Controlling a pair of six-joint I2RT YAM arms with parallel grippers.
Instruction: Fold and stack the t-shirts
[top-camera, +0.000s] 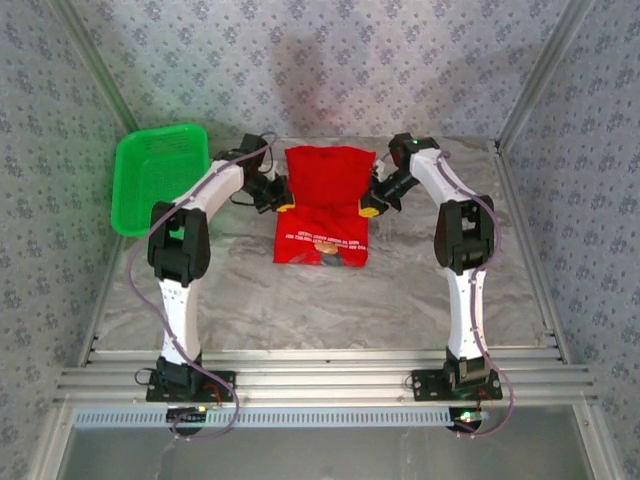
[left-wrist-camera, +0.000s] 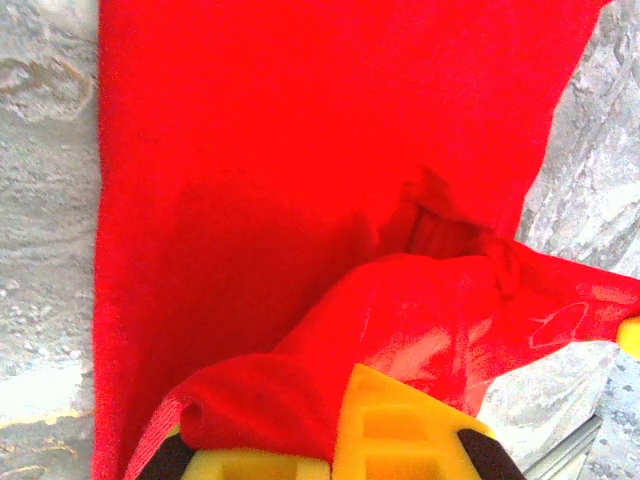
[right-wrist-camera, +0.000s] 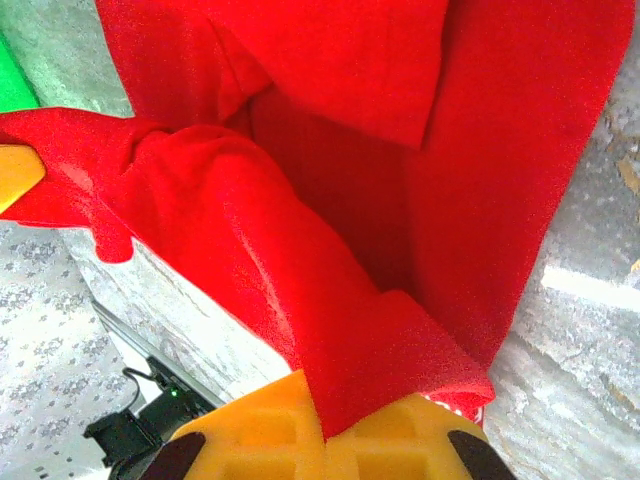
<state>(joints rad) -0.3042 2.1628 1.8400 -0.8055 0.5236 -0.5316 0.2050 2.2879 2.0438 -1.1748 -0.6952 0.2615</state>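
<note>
Left gripper (left-wrist-camera: 335, 440) and right gripper (right-wrist-camera: 330, 425) — each clamped on the red t-shirt (top-camera: 325, 175) — sit mid-frame over the bench (top-camera: 420, 290).

Walls (top-camera: 330, 60): grey-blue floral-patterned covering, far and both sides. Aluminium posts (top-camera: 532, 95) at far corners. Table (top-camera: 400, 290): grey marbled surface. Slotted aluminium rails (top-camera: 320, 378) along near edge. Light bright, even.

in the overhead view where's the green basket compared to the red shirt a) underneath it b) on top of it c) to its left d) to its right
c: the top external view shows the green basket lying apart from the red t-shirt, off to its left at the far left of the work surface.
</note>
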